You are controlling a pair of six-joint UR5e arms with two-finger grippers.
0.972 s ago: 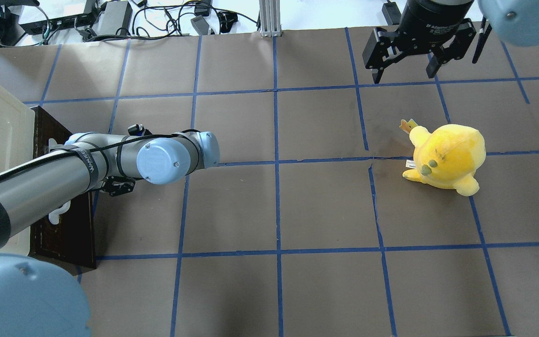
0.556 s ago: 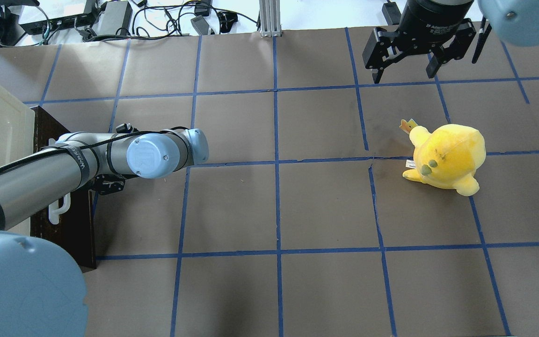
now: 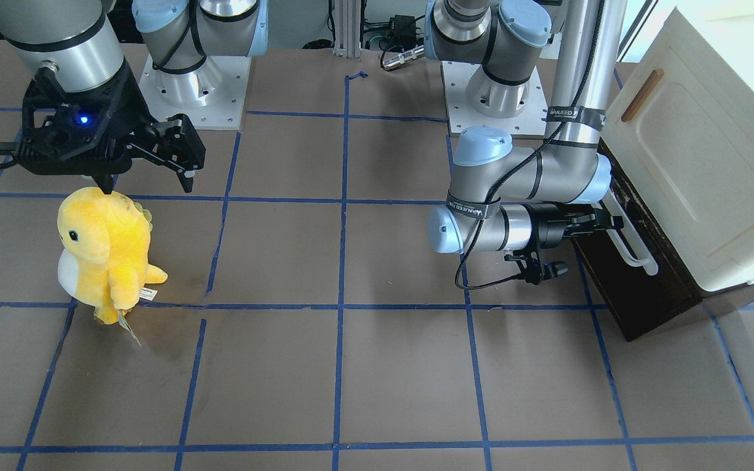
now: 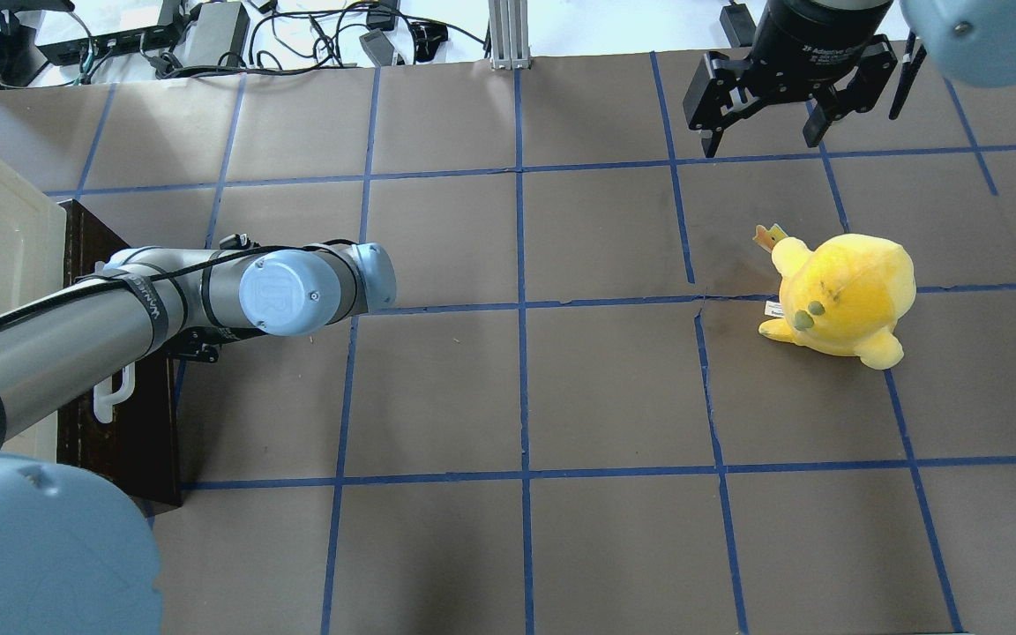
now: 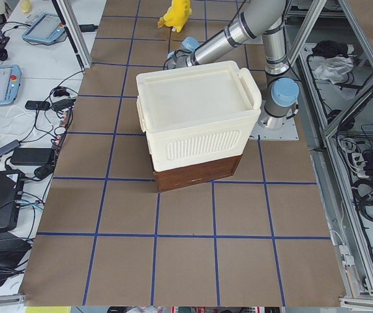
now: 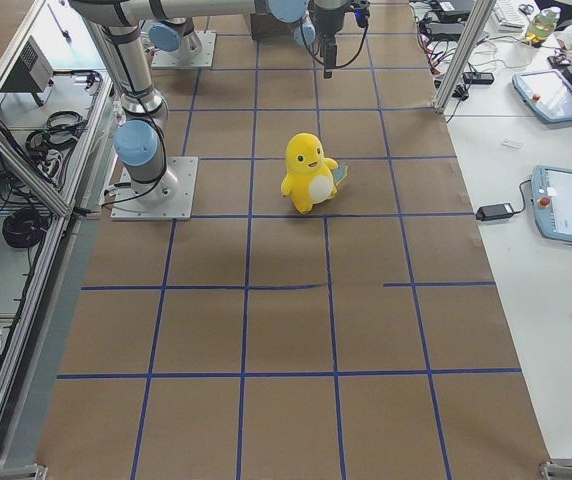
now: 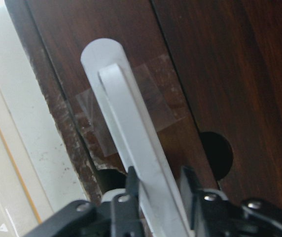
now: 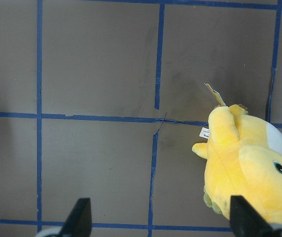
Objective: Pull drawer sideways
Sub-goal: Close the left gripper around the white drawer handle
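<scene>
Drawer handle clamped by left fingers.

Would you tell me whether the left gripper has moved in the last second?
Yes. Against the blue tape grid, the left gripper shifted toward the overhead view's left, nearer the drawer, onto its white handle.

A cream cabinet is seen stacked on a dark brown wooden base on the table; a yellow plush toy is seen far behind.
</scene>
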